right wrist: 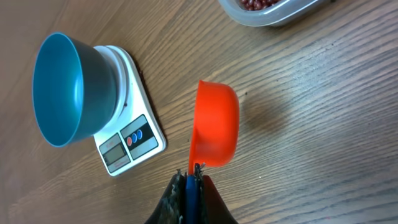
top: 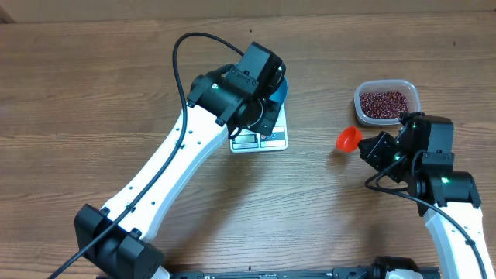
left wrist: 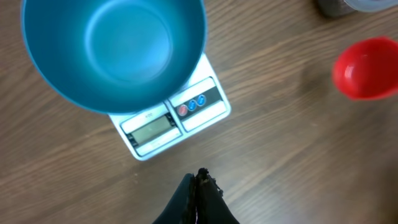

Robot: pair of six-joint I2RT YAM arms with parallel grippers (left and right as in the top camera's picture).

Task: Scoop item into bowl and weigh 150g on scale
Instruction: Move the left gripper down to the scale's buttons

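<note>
Now we see blue bowl [left wrist: 115,50] empty on scale [left wrist: 180,121], ready for weighing. Our left hand [left wrist: 198,180] pinched together, holding nothing. Our right hand [right wrist: 191,176] clamps red scoop [right wrist: 214,124], empty, near tub [top: 359,97] of beans [top: 382,103].

Built in two tones: glossy white shells along the long links of the left arm [top: 167,167] and right arm [top: 453,232], chunky black housings at every joint, and a row of small dark screw holes down the white link at centre left. Wired with a thin black cable [top: 182,54] arching through the upper middle of the overhead frame, another curling at lower right, and lit by small green lamps [top: 416,124] on the black blocks at right. Tipped, at the bottom edge of each wrist view, with narrow matte black fingers [left wrist: 183,202], rough along their edges.
</note>
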